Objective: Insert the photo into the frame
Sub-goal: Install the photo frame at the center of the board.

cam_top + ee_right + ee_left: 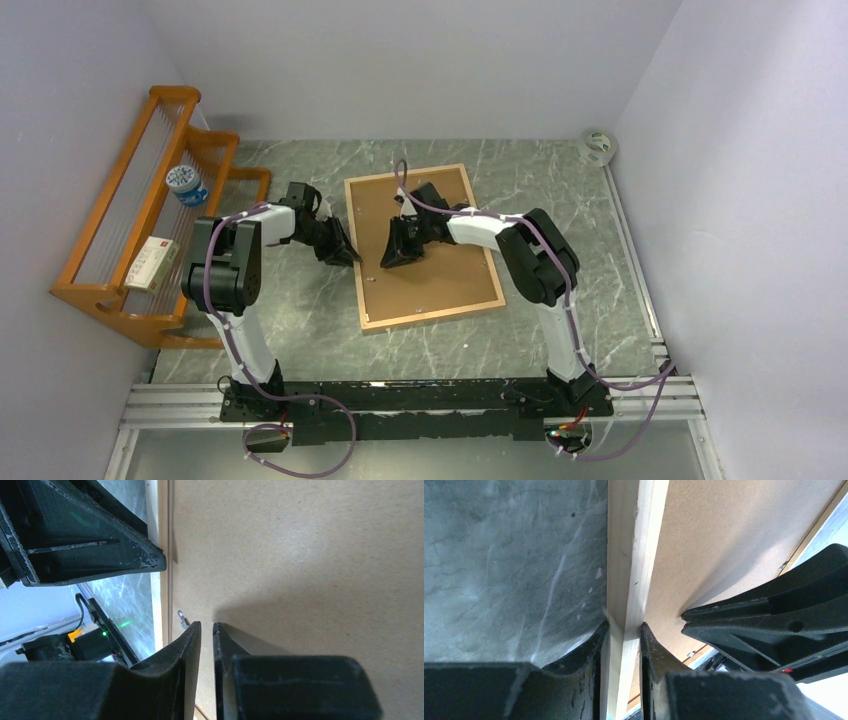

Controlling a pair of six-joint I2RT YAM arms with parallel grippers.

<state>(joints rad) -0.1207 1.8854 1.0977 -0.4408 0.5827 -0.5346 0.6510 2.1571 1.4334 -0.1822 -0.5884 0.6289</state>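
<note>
While my left gripper (pixel 624 627) pinches the frame (pixel 630 570) by its edge rail and my right gripper (pixel 206 626), nearly closed on I cannot tell what, hangs over its backing board (pixel 310 555), I must free that board next; photo unseen.

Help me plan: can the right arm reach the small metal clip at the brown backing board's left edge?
Probably yes: the right arm's jaws stand beside the small metal clip, nothing between; the left arm's jaws grip the light-wood frame rail.
</note>
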